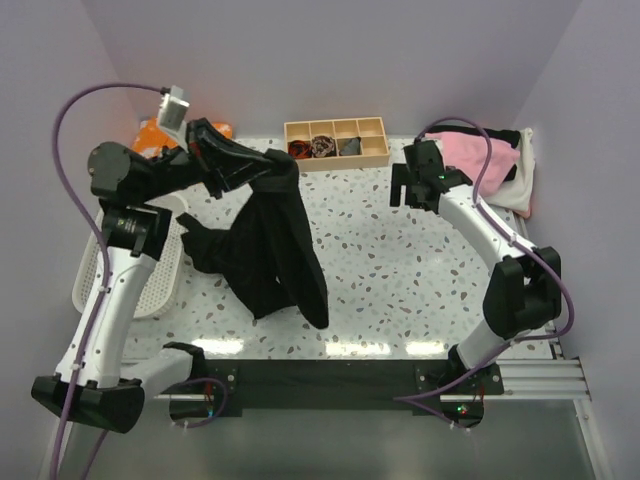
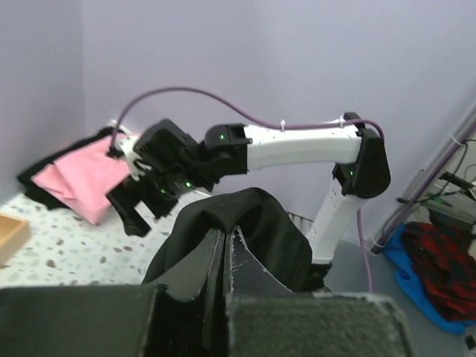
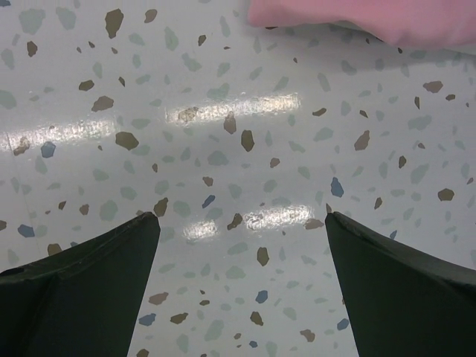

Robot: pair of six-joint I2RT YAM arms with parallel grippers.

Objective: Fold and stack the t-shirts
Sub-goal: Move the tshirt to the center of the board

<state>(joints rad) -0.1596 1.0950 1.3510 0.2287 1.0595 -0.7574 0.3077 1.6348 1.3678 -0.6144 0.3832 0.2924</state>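
- The left gripper (image 1: 283,176), just in front and to the left of the wooden tray (image 1: 335,161), is clamped tight on a bunched fold of the large black t-shirt (image 1: 270,250) and holds it up off the table (image 1: 400,280).
- From that grip the shirt hangs in a long crumpled drape. Its lower part trails on the table, on the side of the tray nearer the arm bases. It shows no flat shape and no fold lines.
- The right gripper (image 3: 242,223) hovers to the right and a little in front of the tray. Its jaws are spread wide with nothing between them, and only bare speckled tabletop shows between its fingers (image 3: 82,290).
- The pink t-shirt (image 1: 465,155) lies to the right of the tray at the table's far corner, on top of the black and white shirts (image 1: 520,170). This looks like the stack already begun, though I cannot tell how neatly each piece is folded.
- A white basket (image 1: 150,290) sits well to the left of the tray and an orange cloth (image 1: 150,130) lies at the far left. Neither is being touched.
- As I judge it, the task is partway along: some shirts are piled, but the black one is not yet folded.
- What seems left is to spread the black shirt flat, fold it, and set it on the pile right of the tray.
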